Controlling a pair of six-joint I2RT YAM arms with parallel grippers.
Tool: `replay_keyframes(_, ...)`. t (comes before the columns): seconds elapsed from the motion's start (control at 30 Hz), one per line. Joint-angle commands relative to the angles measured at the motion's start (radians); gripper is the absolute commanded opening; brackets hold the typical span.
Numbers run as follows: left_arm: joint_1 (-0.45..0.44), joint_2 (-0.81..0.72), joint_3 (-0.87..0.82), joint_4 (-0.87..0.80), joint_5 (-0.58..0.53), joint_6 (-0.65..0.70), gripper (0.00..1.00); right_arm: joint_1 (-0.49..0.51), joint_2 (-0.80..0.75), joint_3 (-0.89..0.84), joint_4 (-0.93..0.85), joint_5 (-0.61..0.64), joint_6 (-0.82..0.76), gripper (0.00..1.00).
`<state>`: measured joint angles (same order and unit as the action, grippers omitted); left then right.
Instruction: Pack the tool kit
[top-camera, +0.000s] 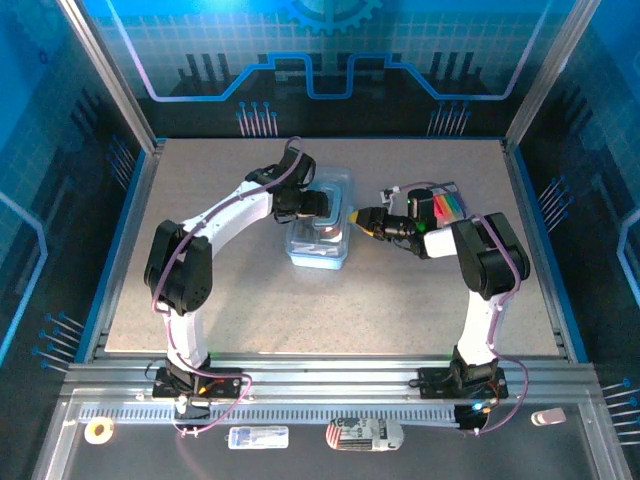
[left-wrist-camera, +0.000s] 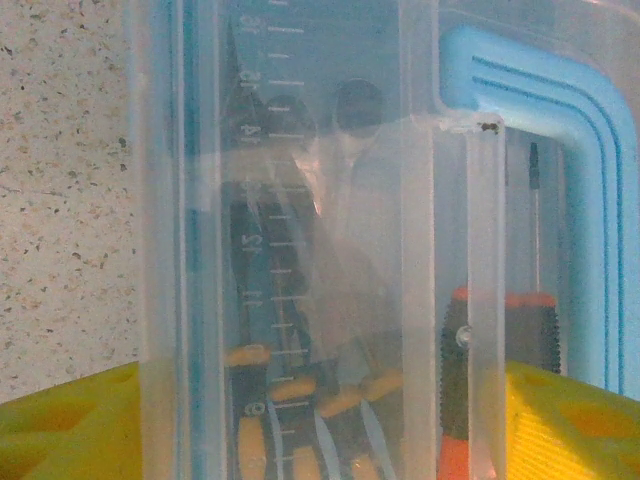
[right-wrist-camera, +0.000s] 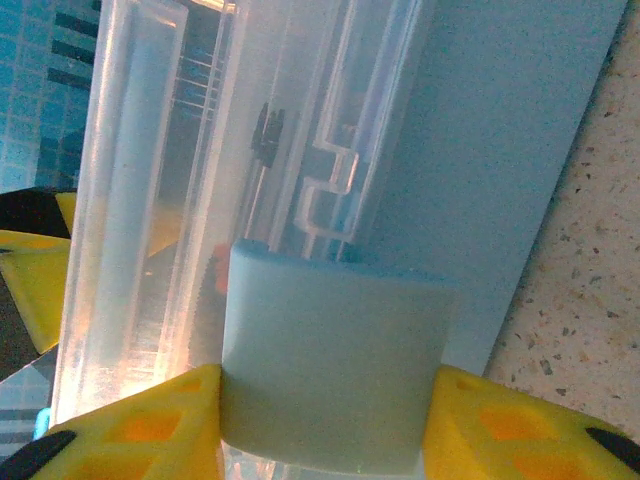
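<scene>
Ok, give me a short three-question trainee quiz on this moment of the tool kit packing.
1. True or false: the right gripper has a finger on each side of the blue latch.
2. The clear tool box stands: A) near the middle of the table; B) on the near rail; C) against the back wall.
3. Which colours are on the screwdriver handle inside the box?
Key: 1 true; 2 A; 3 orange and black.

The tool case (top-camera: 325, 250) lies mid-tabletop (top-camera: 420, 310), the left gripper (top-camera: 308, 205) clasping its left side, the right gripper (top-camera: 357, 220) pinching its latch (right-wrist-camera: 330, 360) at the right. Inside, a screwdriver (left-wrist-camera: 455, 400) lies right of what may be pliers (left-wrist-camera: 300, 400). A small box (top-camera: 445, 205) sits right of the case.
</scene>
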<state>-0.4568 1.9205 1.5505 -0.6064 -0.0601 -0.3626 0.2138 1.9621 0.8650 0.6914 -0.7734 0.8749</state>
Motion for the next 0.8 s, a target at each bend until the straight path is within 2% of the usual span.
replay_keyframes(0.0, 0.010, 0.143, -0.090, -0.156, -0.006, -0.007, 0.40, 0.020, 0.043, -0.030, -0.078, -0.019, -0.024, 0.49)
replay_keyframes(0.37, 0.010, 0.136, -0.104, -0.140, 0.014, -0.008, 0.40, 0.016, -0.012, 0.008, -0.154, -0.024, -0.051, 0.54)
replay_keyframes(0.77, 0.011, 0.130, -0.100, -0.139, 0.025, -0.009, 0.39, 0.012, -0.026, 0.002, -0.076, -0.053, 0.009, 0.57)
